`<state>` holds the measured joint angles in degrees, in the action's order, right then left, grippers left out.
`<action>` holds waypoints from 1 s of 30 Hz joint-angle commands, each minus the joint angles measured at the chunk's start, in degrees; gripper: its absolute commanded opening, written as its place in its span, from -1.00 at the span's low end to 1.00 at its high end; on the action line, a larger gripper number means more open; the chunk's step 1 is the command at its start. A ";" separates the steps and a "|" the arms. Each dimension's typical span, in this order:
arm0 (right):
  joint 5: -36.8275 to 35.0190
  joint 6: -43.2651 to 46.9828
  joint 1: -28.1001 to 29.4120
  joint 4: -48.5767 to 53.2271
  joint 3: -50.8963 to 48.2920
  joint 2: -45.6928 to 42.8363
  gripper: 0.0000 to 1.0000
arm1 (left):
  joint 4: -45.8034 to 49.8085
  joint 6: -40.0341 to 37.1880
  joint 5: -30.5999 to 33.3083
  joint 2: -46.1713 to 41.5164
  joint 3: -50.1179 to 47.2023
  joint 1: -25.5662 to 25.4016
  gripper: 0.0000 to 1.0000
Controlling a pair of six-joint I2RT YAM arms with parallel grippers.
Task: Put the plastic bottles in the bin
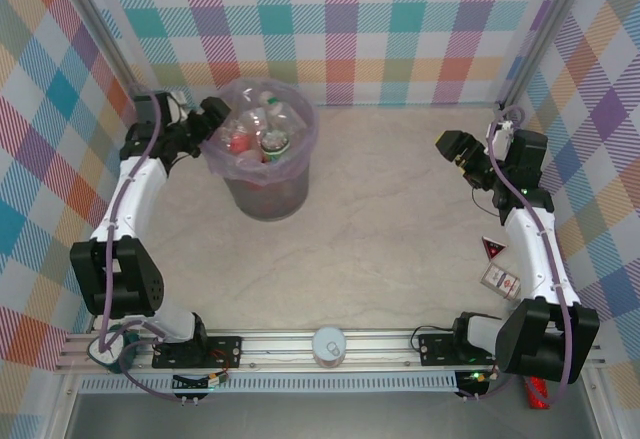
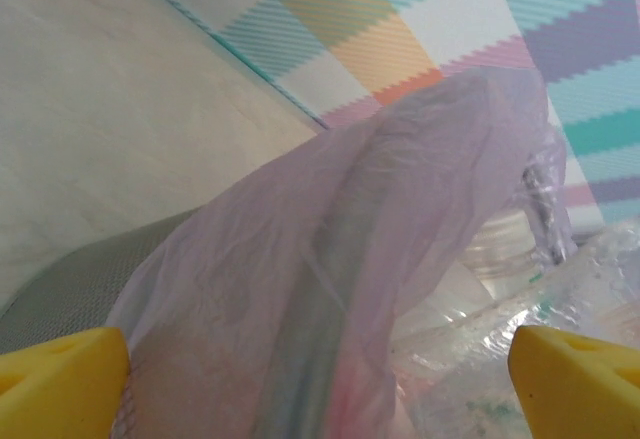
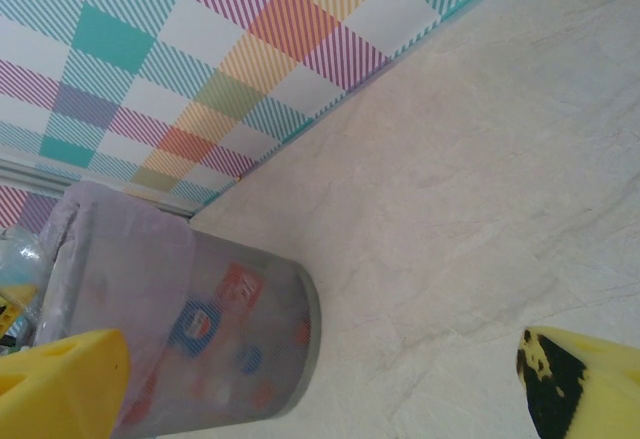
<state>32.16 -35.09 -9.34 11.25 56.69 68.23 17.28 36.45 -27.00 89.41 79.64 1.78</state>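
Left pincer (image 1: 216,121), its jaws spread wide and holding nothing, hangs at the rim of the bin (image 1: 268,197). The purplish bag (image 2: 330,259) is bunched right between and ahead of its fingertips, and the plastic bottles (image 1: 262,131) are heaped just beyond, level with the rim. Any pull back from here could, I judge, snag that loose liner and drag it off the rim, tipping the bin or spilling a bottle. Right pincer (image 1: 448,147), likewise open and empty, has the bin well away to its left and threatens nothing.
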 commanded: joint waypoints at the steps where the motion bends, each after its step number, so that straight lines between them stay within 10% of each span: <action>1: 0.18 1.22 0.36 0.16 1.67 0.09 0.98 | 0.66 0.04 -0.86 2.38 -0.28 -5.23 0.92; 11: -0.05 4.24 0.69 1.46 2.46 1.24 0.98 | 5.96 -3.90 2.52 0.66 8.07 -8.61 0.99; 21: -1.44 11.33 1.99 6.87 5.74 2.50 0.98 | 9.80 -10.95 -1.49 -4.58 16.61 2.27 0.99; 30: -7.82 16.80 4.39 10.37 5.19 6.07 0.98 | 9.47 -19.13 12.27 -19.96 -3.86 9.29 0.99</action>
<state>27.53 -21.89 -5.76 19.46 61.95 73.19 25.21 21.89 -20.93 72.42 82.81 11.18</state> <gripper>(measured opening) 0.990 0.996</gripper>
